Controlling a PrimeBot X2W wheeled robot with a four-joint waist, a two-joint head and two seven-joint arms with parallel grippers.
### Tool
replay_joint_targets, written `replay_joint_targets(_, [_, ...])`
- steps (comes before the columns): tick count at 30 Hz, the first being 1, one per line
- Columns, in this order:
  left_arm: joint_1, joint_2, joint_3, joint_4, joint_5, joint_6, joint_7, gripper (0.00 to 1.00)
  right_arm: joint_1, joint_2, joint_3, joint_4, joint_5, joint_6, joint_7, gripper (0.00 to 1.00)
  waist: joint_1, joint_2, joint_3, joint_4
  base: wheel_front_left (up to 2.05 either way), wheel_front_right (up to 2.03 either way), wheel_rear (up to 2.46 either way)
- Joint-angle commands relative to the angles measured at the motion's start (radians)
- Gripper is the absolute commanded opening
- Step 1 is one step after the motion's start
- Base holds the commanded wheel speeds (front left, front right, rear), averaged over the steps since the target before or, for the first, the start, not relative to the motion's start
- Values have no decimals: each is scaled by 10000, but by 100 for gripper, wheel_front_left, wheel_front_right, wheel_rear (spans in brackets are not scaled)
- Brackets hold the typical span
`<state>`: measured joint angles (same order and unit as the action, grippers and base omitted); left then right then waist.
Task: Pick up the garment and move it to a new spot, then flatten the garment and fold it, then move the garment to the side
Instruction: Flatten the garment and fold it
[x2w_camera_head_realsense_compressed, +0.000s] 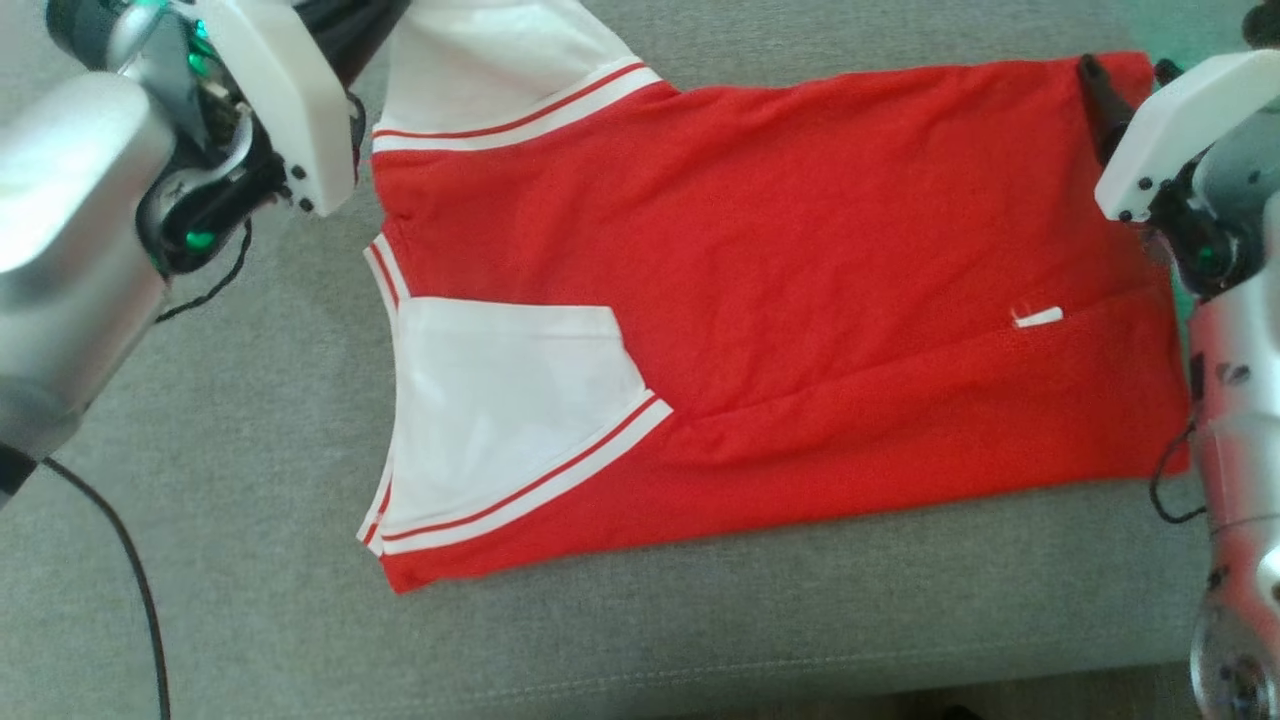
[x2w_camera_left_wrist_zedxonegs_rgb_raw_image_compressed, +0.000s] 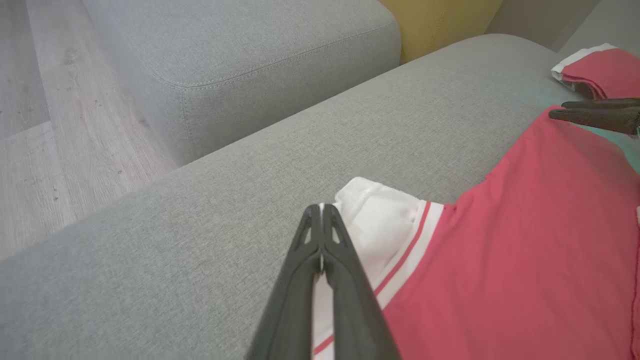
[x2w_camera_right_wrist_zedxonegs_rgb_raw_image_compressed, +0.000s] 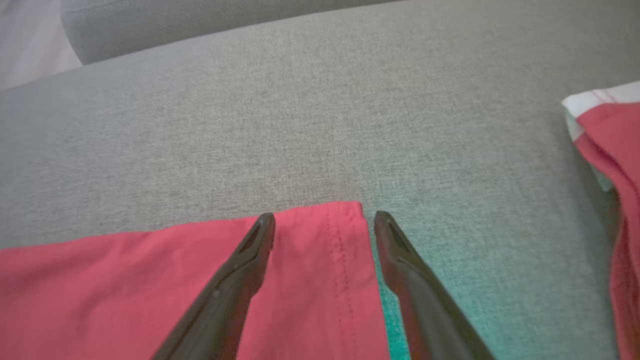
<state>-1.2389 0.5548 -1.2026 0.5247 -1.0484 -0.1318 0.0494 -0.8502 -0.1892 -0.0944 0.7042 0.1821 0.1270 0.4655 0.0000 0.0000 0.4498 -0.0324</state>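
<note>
The garment (x2w_camera_head_realsense_compressed: 780, 300), red with white sleeves, lies on the grey sofa cushion (x2w_camera_head_realsense_compressed: 250, 560), its near side and one sleeve folded over onto the body. It is centred in the head view, neck end toward 9 o'clock and hem toward 3 o'clock.

Left pincer (x2w_camera_left_wrist_zedxonegs_rgb_raw_image_compressed: 321, 210): fingers pressed together, gripping the edge of the white sleeve (x2w_camera_left_wrist_zedxonegs_rgb_raw_image_compressed: 380, 225) at the garment's 11 o'clock.

Right pincer (x2w_camera_right_wrist_zedxonegs_rgb_raw_image_compressed: 325, 222): fingers parted wide, straddling the hem corner (x2w_camera_right_wrist_zedxonegs_rgb_raw_image_compressed: 320, 240) at 2 o'clock. One finger is over red cloth, the other over bare cushion.

A second red-and-white cloth (x2w_camera_right_wrist_zedxonegs_rgb_raw_image_compressed: 607, 130) lies apart from the garment, at 3 o'clock in the right wrist view.
</note>
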Motion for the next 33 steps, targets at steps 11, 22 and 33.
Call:
replay_joint_targets(11, [-959,500,-298,131,-553,12,-539,0,-940,-60,659,1104,355,37,-561,100,0,0,-74,77,0,0,0])
replay_joint_targets(22, [-1039,467,-668,264,-750,12,-672,0,-1316,-263,1085,1750,523,37,-966,100,0,0,-203,18,0,0,0])
replay_joint_targets(33, [-1000,480,-754,276,-739,12,-677,0,-1460,-319,1110,1976,527,37,-898,94,0,0,-229,-5,0,0,0])
